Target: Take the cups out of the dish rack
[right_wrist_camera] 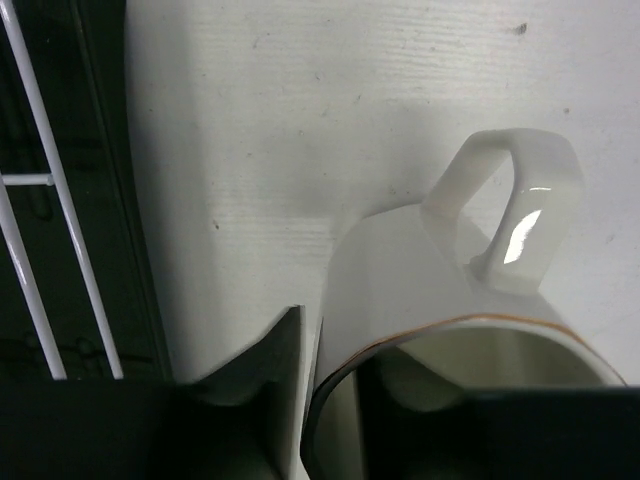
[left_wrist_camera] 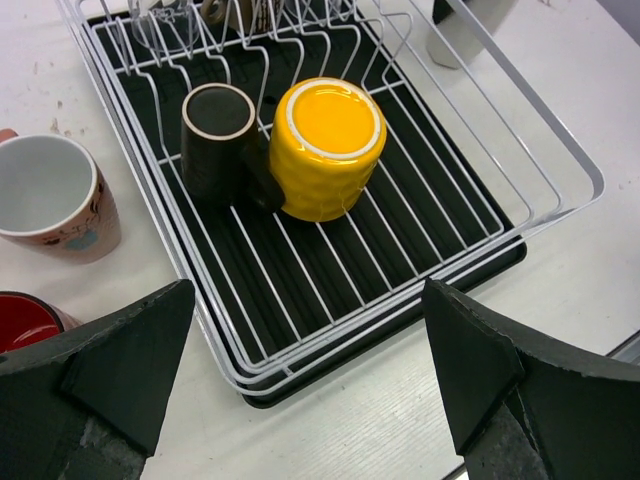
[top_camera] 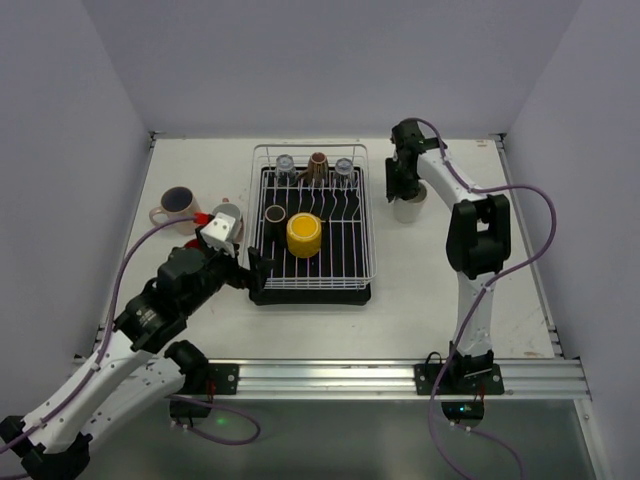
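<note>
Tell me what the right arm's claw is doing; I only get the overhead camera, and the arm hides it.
Observer: Its wrist camera shows the right claw straddling a white mug at the rim, one finger inside, one outside.
Visitor: Where is that mug?
Observer: Upright on the table beside the dish rack, handle turned away from the claw.
Visitor: And the left claw?
Observer: Wide open, facing an upside-down yellow cup that touches a dark cup.

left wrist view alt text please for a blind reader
An upside-down yellow cup and a dark brown cup stand side by side in the white wire dish rack, framed by the open left gripper. On the table beside the rack sit a pale mug and a red cup.
</note>
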You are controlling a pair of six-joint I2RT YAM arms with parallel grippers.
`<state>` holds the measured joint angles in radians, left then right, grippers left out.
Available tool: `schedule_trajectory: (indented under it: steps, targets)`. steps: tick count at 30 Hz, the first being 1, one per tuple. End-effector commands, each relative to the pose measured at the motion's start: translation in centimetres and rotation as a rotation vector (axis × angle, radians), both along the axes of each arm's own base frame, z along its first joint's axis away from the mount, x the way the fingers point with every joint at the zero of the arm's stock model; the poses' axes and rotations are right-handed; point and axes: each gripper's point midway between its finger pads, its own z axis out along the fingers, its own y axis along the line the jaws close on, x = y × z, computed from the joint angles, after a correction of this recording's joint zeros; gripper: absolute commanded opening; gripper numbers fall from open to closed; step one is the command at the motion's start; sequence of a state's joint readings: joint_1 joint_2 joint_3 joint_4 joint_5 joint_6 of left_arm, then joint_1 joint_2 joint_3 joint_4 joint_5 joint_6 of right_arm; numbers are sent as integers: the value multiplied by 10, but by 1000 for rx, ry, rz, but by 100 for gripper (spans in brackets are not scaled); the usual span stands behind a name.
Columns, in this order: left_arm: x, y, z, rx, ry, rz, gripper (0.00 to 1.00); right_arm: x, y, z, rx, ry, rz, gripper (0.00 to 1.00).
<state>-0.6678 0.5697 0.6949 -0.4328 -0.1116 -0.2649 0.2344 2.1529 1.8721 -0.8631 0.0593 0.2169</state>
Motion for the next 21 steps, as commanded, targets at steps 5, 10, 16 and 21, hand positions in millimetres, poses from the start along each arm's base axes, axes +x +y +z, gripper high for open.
schedule_trajectory:
  steps: [5,10,16,21]
  targets:
    - [14,-10,8,5,34,8,100,1,4,54,63,-161,7,66]
    - [29,-25,17,-47,88,35,100,-8,7,105,125,-290,11,97]
    - [55,-53,7,-38,143,54,100,-38,17,160,257,-448,34,99]
    - [82,-77,-8,44,155,53,100,-71,28,184,395,-549,53,99]
